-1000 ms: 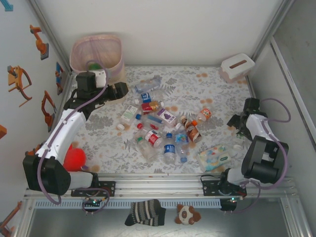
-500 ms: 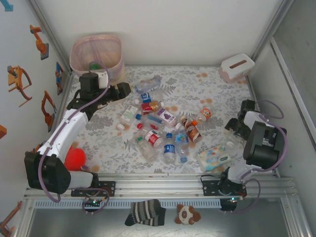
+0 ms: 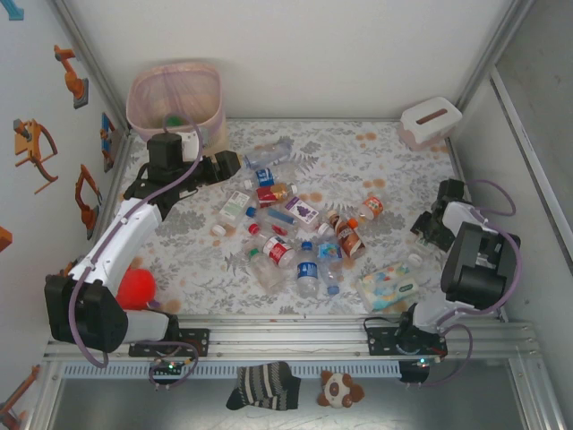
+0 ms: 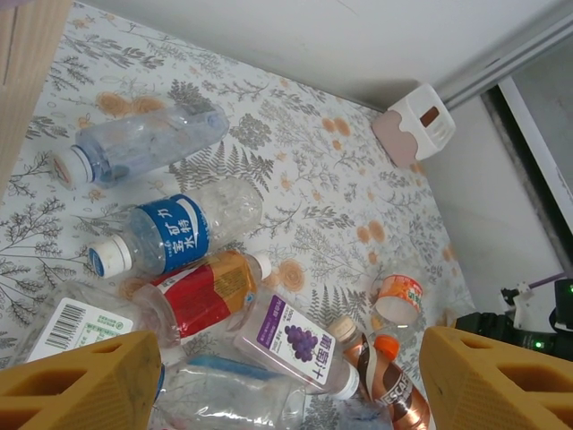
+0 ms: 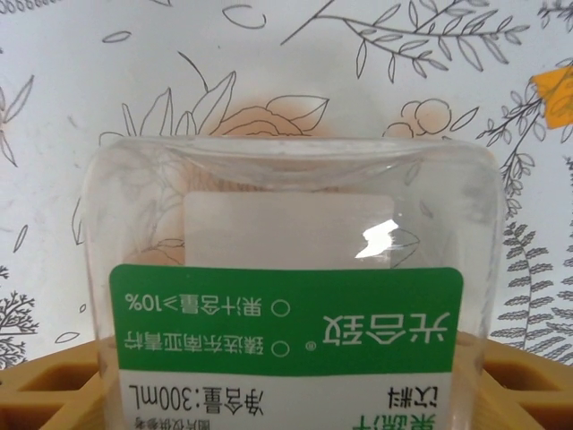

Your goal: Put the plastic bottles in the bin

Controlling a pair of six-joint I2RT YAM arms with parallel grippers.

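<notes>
Several plastic bottles [image 3: 279,253] lie scattered over the middle of the floral table. The bin [image 3: 175,94], beige with a pink liner, stands at the far left corner with a green bottle [image 3: 170,119] inside. My left gripper [image 3: 222,166] hovers just right of the bin, open and empty. In its wrist view its gripper [image 4: 286,385] spans a purple grape-label bottle [image 4: 300,345], a red-label one [image 4: 201,291] and a blue-label one [image 4: 175,235]. My right gripper [image 3: 430,228] is low at the table's right edge. There its fingers [image 5: 54,385] press the sides of a clear green-label bottle [image 5: 286,322].
A white tissue box [image 3: 430,121] sits at the far right corner. A pastel wipes pack [image 3: 389,285] lies near the front right, with a small clear bottle [image 3: 414,262] beside it. A red ball [image 3: 136,288] rests by the left arm. Walls close in on both sides.
The right arm has folded back and its gripper has sunk toward the table and begun to close. The left gripper has drifted a little to the right, away from the bin.
</notes>
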